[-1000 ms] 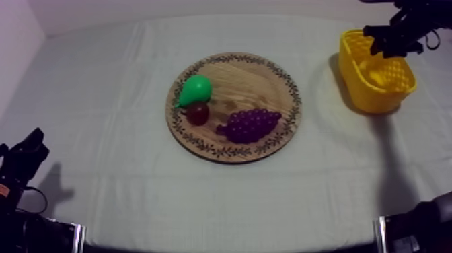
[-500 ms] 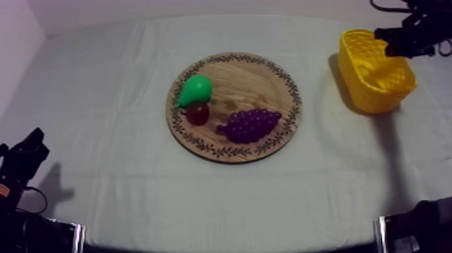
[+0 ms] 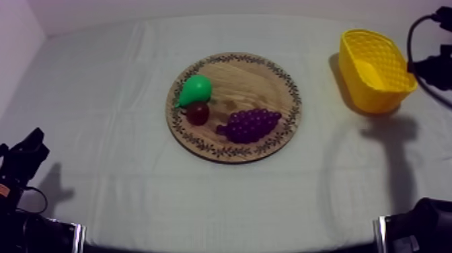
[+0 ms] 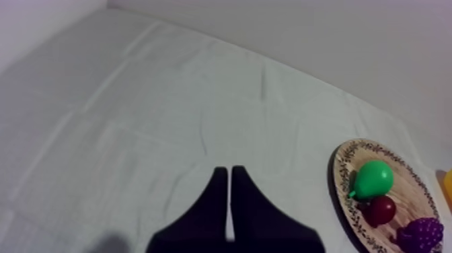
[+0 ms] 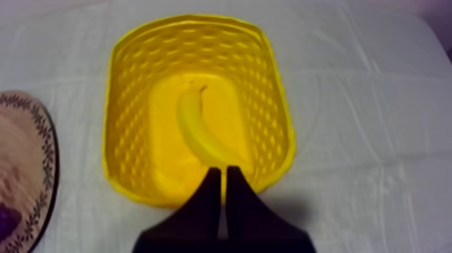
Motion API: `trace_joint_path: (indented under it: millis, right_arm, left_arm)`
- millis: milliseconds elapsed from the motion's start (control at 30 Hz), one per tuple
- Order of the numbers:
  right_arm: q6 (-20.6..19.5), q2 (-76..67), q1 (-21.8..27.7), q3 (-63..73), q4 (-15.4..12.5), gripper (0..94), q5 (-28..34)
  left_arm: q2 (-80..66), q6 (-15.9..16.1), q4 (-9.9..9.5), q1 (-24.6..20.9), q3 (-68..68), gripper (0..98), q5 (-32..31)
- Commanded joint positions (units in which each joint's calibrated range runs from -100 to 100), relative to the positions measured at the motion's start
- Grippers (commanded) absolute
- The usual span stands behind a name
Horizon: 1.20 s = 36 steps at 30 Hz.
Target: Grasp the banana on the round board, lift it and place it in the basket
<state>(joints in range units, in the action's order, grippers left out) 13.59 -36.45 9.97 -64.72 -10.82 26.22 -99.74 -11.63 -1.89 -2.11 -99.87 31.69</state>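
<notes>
The banana (image 5: 200, 130) lies on the floor of the yellow basket (image 5: 272, 101), free of any grip. My right gripper (image 5: 222, 173) hovers just outside the basket's near rim, shut on nothing, its fingers together as a narrow wedge. In the top view the basket (image 3: 387, 94) stands at the far right, with my right arm (image 3: 430, 64) beside it at the edge. My left gripper (image 4: 226, 172) is shut and empty, resting low at the left (image 3: 25, 156), far from the wooden board (image 3: 269, 77).
On the board sit a green pear (image 3: 195, 89), a small red fruit (image 3: 198, 113) and a bunch of purple grapes (image 3: 250, 124). The left wrist view has the same board (image 4: 350, 155) off to its side. Bare cloth surrounds the board.
My right arm has drawn back from over the basket toward the right edge. The left arm and the fruit on the board have not moved.
</notes>
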Motion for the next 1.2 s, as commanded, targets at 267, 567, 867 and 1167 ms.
trace_joint_path:
  millis: [267, 567, 867, 1167]
  right_arm:
    - [0.8, -28.4, -3.0, -21.6, 1.9, 0.4, 1.6]
    - [-1.2, -47.8, -5.5, -28.0, 4.5, 0.4, 12.8]
    - [-2.5, -58.3, -6.7, -30.6, 5.8, 0.4, 20.8]
    - [-7.1, -59.3, -6.7, -33.7, 8.7, 0.5, 15.1]
  left_arm:
    - [0.0, 0.0, 0.01, 0.0, 0.0, 0.1, 0.0]
    - [0.0, 0.0, 0.01, 0.0, 0.0, 0.1, 0.0]
    - [0.0, 0.0, 0.01, 0.0, 0.0, 0.1, 0.0]
    - [0.0, 0.0, 0.01, 0.0, 0.0, 0.1, 0.0]
